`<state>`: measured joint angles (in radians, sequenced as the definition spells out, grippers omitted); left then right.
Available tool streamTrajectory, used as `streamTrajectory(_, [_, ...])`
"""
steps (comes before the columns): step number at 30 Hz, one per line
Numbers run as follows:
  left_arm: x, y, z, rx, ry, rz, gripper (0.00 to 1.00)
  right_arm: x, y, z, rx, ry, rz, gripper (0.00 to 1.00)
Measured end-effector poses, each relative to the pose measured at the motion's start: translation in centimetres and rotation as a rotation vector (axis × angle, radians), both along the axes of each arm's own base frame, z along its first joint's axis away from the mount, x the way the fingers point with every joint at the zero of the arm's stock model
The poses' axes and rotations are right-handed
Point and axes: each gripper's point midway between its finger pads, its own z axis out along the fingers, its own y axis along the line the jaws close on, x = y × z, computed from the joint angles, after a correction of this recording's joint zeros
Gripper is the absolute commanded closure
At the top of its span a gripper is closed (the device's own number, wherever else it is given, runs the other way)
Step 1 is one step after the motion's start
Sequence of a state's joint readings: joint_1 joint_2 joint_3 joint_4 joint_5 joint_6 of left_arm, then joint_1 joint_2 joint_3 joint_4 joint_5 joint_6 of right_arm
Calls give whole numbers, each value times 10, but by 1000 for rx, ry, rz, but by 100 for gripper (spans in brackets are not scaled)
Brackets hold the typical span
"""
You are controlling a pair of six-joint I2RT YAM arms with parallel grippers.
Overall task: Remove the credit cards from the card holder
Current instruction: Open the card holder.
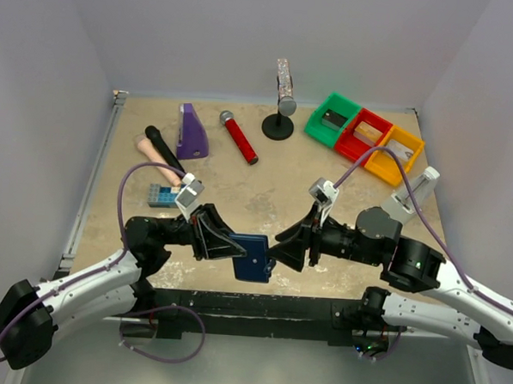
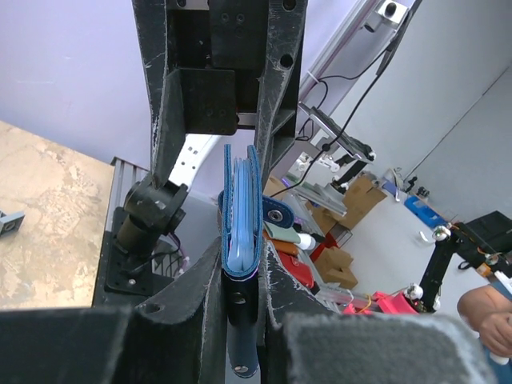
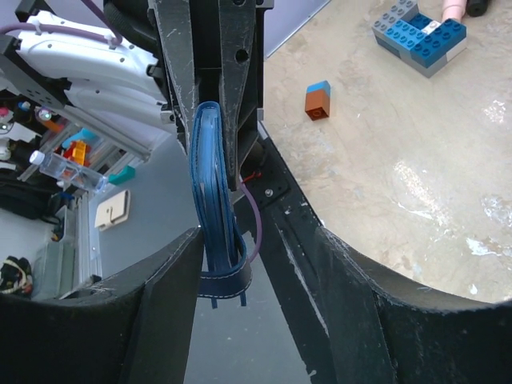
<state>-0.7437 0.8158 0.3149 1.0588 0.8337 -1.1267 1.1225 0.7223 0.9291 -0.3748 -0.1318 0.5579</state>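
Observation:
The card holder [image 1: 253, 257] is a dark navy folded wallet held above the table's near edge. My left gripper [image 1: 236, 247] is shut on it. In the left wrist view the card holder [image 2: 242, 228] stands edge-on between the left gripper's [image 2: 242, 268] pads, its snap tab [image 2: 277, 213] loose to the right. My right gripper [image 1: 279, 247] faces it, open. In the right wrist view the card holder's [image 3: 214, 200] free end and strap sit between the right gripper's [image 3: 256, 276] spread fingers, close to the left finger [image 3: 164, 300]. The credit cards are hidden inside the fold.
A studded blue toy-brick block [image 1: 164, 195] lies just behind the left arm, with a small orange-and-blue brick [image 3: 318, 100] nearby. Further back are a black microphone [image 1: 164, 148], purple block [image 1: 192, 131], red microphone [image 1: 240, 137], black stand [image 1: 279, 124] and green, red and yellow bins [image 1: 363, 135].

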Motion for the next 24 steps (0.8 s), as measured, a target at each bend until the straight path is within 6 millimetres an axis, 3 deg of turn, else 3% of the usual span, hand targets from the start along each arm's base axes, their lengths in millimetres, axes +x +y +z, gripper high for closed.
streamTrajectory(24, [-10, 4, 6, -27, -38, -54, 100, -2, 1, 1, 42, 18, 15, 35])
